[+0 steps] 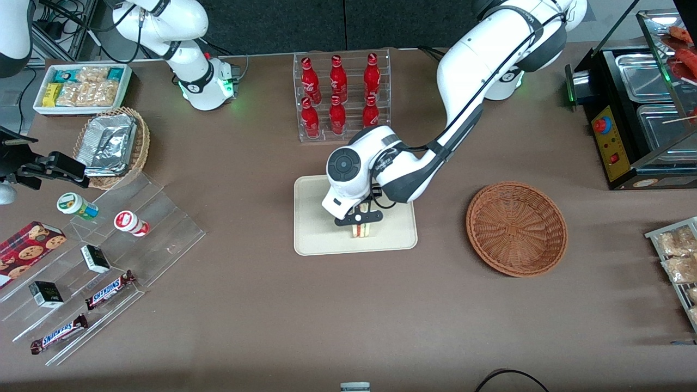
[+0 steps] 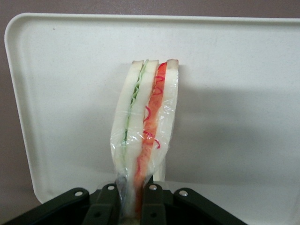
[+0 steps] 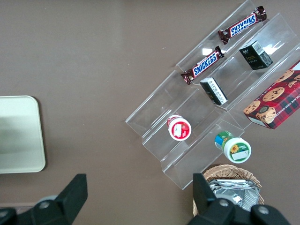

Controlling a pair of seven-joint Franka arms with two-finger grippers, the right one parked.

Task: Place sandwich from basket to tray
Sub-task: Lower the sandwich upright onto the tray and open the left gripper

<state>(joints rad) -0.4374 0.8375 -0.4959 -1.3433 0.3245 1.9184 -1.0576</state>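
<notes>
- Sandwich [image 2: 145,126]: soft pale bread under glossy, crinkled clear film.
- Tray [image 1: 318,239]: smooth matt cream plastic, faintly speckled.
- Hand [image 1: 359,218] over the tray: matt black plastic fingers [image 2: 152,206] with silvery screws, clamped on the sandwich.
- Basket [image 1: 516,228]: rough woven reddish-brown wicker.
- Bench [image 1: 272,305]: matt brown.

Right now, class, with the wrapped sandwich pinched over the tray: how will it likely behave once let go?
The sandwich looks soft: its slices bow between the hand and its tip, so it probably squashes easily. Standing on a thin edge over the tray, it seems apt to tip flat. Its clear wrap may be slippery.
</notes>
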